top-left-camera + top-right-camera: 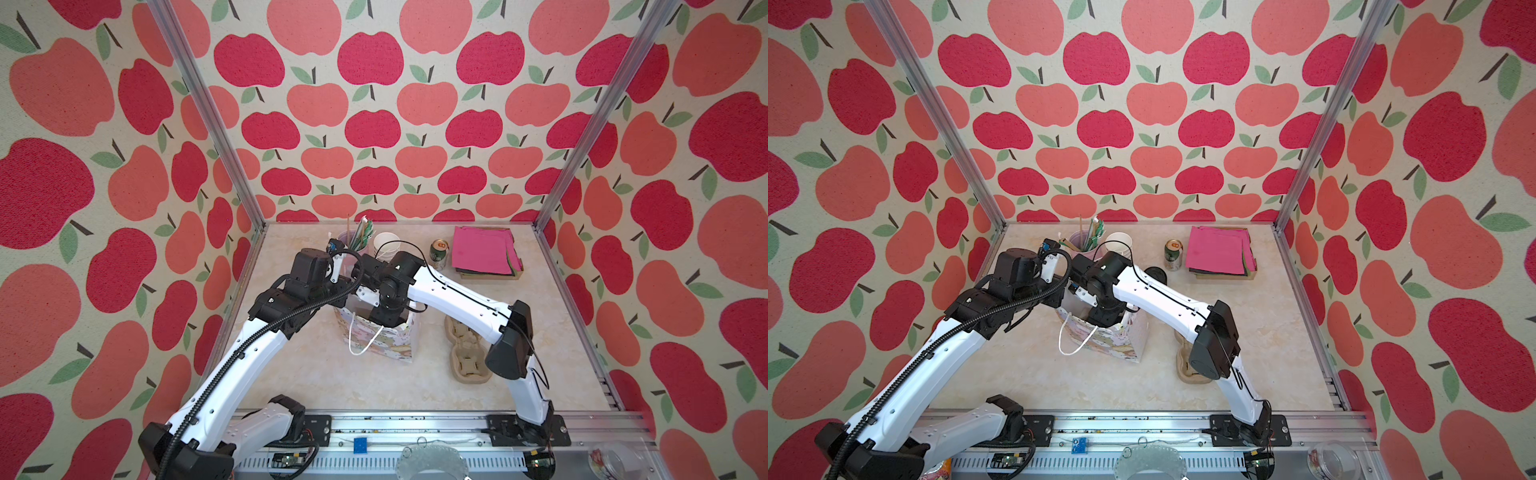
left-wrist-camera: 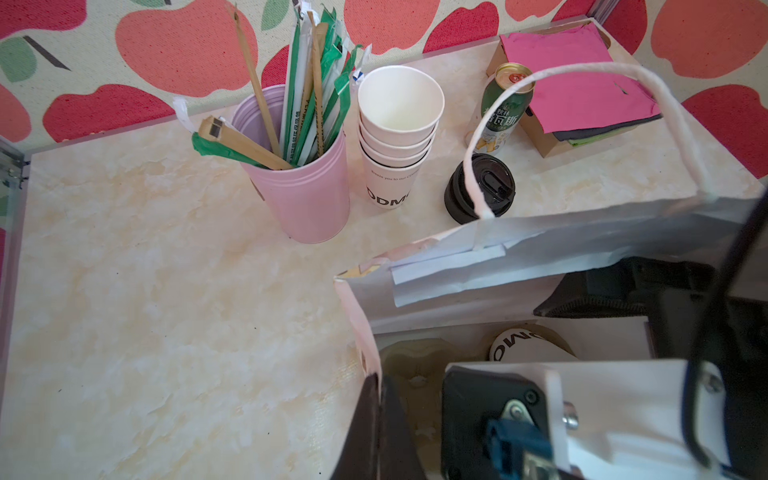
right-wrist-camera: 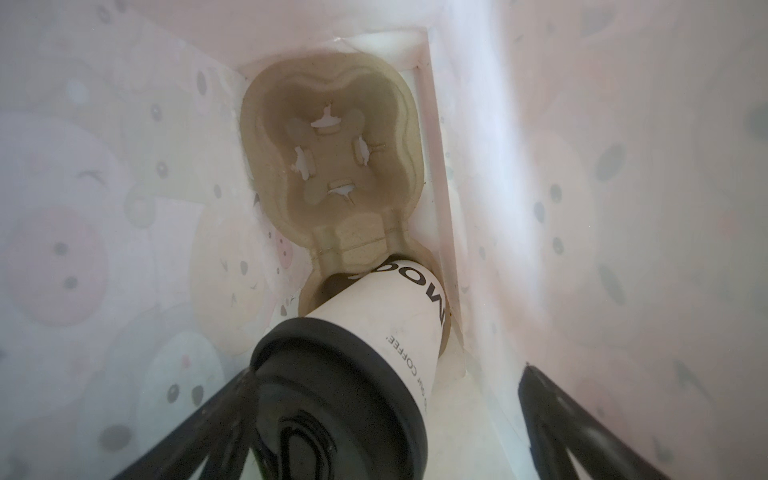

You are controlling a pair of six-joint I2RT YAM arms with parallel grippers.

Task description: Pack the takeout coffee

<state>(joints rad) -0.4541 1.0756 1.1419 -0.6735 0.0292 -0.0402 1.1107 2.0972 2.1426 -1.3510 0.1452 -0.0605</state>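
Inside bag, takeout coffee is leaning
Likely light and crushable, so hold under lid; right tool is gaping, left tool is pinching bag.

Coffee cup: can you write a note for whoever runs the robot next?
Grippers: left gripper shut on the paper bag rim; right gripper open, inside the bag, jaws either side of the coffee cup.
Cup: lidded, base in a slot of the pulp tray at the bag's bottom, leaning.
Done: cup is in the bag.
Left: maybe straighten it, lift the right gripper out, release the bag.
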